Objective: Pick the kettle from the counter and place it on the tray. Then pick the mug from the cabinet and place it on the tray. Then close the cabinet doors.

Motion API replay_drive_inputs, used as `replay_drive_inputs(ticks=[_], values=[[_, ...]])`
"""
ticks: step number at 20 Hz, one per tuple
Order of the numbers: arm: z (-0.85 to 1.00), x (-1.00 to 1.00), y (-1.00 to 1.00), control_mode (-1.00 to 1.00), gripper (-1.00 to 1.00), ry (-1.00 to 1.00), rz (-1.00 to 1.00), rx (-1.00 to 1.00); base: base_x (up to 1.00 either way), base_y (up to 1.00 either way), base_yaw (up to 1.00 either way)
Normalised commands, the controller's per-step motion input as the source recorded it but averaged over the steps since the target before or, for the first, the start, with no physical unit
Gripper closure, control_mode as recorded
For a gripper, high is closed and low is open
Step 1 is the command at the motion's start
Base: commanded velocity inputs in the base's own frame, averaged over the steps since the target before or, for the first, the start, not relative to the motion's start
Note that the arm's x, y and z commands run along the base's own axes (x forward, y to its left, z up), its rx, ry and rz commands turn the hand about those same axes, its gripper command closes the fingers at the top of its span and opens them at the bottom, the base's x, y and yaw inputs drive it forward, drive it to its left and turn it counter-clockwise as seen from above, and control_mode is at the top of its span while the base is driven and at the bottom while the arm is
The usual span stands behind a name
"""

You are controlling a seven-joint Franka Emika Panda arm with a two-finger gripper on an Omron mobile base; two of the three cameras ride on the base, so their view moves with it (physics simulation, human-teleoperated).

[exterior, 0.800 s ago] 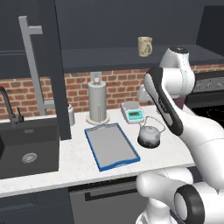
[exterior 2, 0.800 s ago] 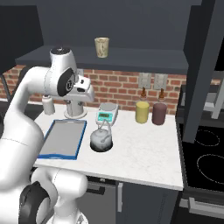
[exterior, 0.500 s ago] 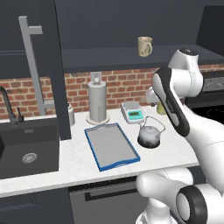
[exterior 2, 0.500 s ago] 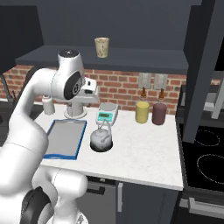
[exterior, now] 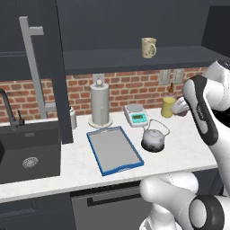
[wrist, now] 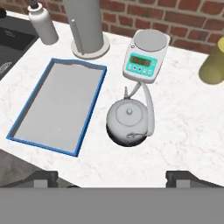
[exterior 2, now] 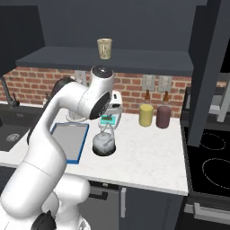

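The squat grey kettle [wrist: 129, 120] stands upright on the white marble counter [wrist: 183, 131], its wire handle arched over the lid knob. It also shows as the kettle [exterior: 152, 139] and the kettle [exterior 2: 104, 143]. Left of it lies the blue-rimmed tray [wrist: 59, 107], bare, also seen as the tray [exterior: 114, 149] and the tray [exterior 2: 69, 139]. My gripper [wrist: 116, 178] hovers above the kettle, open, fingertips wide apart with nothing between them. The cream mug [exterior: 148, 47] sits on the shelf of the open upper cabinet [exterior: 134, 58], seen too as the mug [exterior 2: 104, 48].
A white scale [wrist: 144, 59] sits just behind the kettle, the paper-towel cylinder [wrist: 85, 24] and a small bottle [wrist: 41, 26] behind the tray. A yellow jar [exterior 2: 146, 115] and a dark red jar [exterior 2: 163, 117] stand right. The sink [exterior: 27, 152] lies left. Cabinet doors [exterior: 40, 67] hang open.
The arm has swung to the right and lowered, bringing the hand over the kettle. Kettle, tray and mug have not moved.
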Motion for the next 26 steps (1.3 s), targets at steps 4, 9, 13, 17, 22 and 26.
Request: replay_drive_inputs(ticks=[4,9,13,17,22,26], values=[[-0.24,0.23,-0.1,-1.0,-1.0,0.01,0.13,0.0,0.0,0.0,0.0],[-0.43,0.4,0.0,-1.0,-1.0,0.01,0.09,0.0,0.0,0.0,0.0],[-0.44,0.42,0.0,-1.0,-1.0,0.08,0.06,0.0,0.0,0.0,0.0],[-0.5,0.38,0.05,-1.0,-1.0,0.1,0.03,0.0,0.0,0.0,0.0],[-0.49,0.34,0.0,-1.0,-1.0,0.09,0.03,0.0,0.0,0.0,0.0],[-0.39,0.25,0.0,-1.0,-1.0,0.04,0.03,0.01,0.0,0.0,0.0]])
